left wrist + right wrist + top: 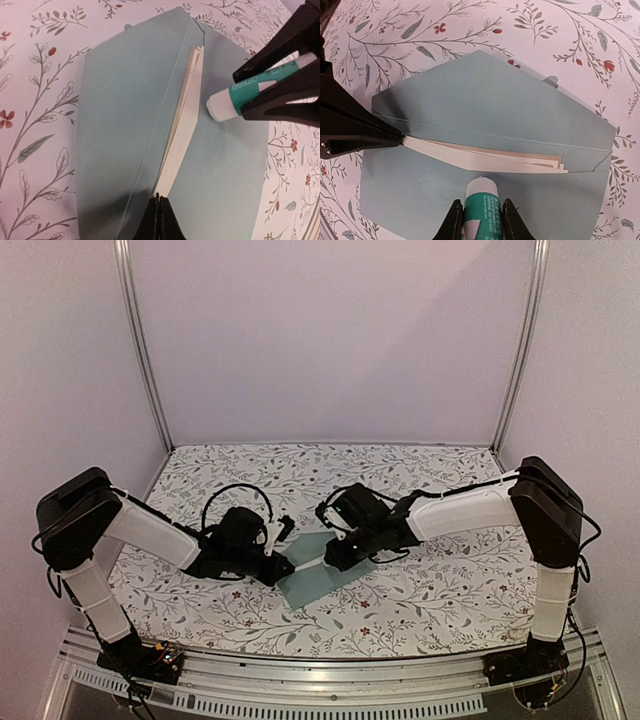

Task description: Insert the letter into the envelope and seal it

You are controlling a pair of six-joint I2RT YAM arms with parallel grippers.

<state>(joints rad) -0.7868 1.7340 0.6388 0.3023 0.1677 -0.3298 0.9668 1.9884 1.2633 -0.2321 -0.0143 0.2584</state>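
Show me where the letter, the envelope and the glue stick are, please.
letter (490, 159), right wrist view, on the cream folded edge poking out of the pocket.
envelope (495, 95), right wrist view, on its open triangular flap.
glue stick (239, 94), left wrist view, on its teal body behind the white tip.

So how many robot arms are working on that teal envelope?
2. The left arm comes from the left, left gripper shut on the letter inside the envelope; the right arm from the right, right gripper holding a glue stick aimed at it. None hidden.
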